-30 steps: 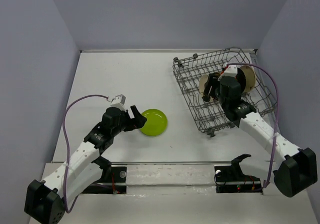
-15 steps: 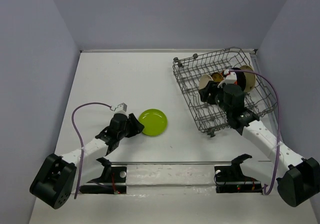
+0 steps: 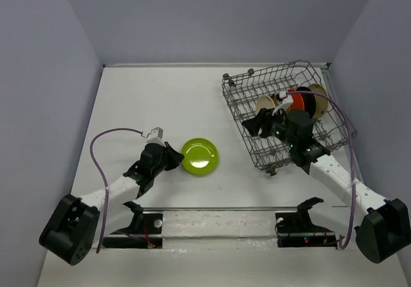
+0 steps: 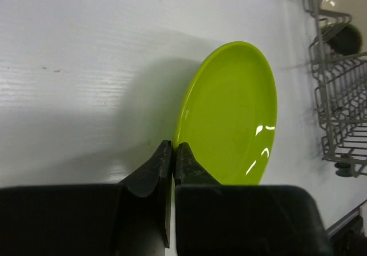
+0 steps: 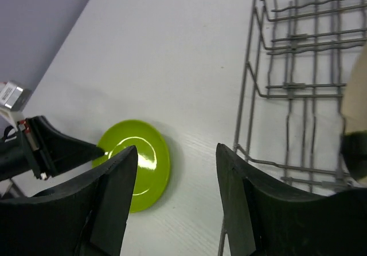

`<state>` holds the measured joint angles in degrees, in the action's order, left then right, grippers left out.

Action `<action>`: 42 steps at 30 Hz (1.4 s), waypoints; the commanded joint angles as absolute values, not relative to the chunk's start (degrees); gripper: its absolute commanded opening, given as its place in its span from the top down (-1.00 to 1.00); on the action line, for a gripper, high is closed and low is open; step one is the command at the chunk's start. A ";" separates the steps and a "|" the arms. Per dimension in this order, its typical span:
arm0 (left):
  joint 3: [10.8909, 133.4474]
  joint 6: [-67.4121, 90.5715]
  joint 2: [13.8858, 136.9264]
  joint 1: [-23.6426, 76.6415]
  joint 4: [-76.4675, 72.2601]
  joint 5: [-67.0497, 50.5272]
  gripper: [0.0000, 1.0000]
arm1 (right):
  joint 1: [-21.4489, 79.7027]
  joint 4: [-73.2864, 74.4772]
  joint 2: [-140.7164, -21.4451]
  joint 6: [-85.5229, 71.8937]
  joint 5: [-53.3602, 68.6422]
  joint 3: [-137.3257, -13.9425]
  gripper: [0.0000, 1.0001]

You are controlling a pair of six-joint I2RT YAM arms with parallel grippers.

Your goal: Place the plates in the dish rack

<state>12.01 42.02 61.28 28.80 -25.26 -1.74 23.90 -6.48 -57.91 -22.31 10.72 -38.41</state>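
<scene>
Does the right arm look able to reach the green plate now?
Probably yes: the open right gripper hangs over the left wall of the rack, with only bare table from there to the green plate. But the left gripper is shut on its rim.

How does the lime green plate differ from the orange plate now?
The lime green round plate lies on the white table; the orange round plate stands on edge in the dark grey wire dish rack. The left gripper grips the green plate's rim; nothing holds the orange one. Both are round.
</scene>
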 commanded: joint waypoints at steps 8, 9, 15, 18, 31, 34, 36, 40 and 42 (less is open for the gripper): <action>19.07 37.35 38.42 29.53 -16.79 -12.83 0.89 | 27.85 -12.75 -68.46 -23.38 33.05 -43.85 -0.56; 19.42 37.18 38.23 29.71 -16.61 -13.09 0.89 | 28.47 -12.74 -68.90 -23.38 32.79 -44.12 -0.58; 20.39 35.33 37.09 30.15 -15.91 -13.18 0.89 | 33.04 -12.13 -73.12 -24.08 35.94 -46.14 -0.61; 20.92 35.33 36.92 30.32 -16.00 -13.97 0.89 | 35.41 -12.57 -75.84 -24.52 36.47 -46.76 -0.45; 32.60 28.05 32.61 30.32 -4.14 -13.36 -0.34 | 35.95 -8.98 -73.31 -23.65 22.62 -49.48 0.86; 37.43 23.57 32.35 30.32 3.23 -10.56 -0.98 | 33.67 -3.35 -68.39 -20.75 10.69 -51.67 0.86; 39.37 19.35 31.65 30.32 7.36 -6.69 -0.98 | 32.52 -0.27 -64.89 -18.12 -1.49 -53.16 0.86; 36.58 16.26 29.54 30.32 8.79 -2.82 -0.98 | 31.47 3.43 -61.18 -10.92 -21.64 -55.36 0.87; 35.68 16.79 28.48 30.32 8.09 -3.95 -0.98 | 30.94 3.52 -60.30 -9.06 -26.87 -56.33 0.86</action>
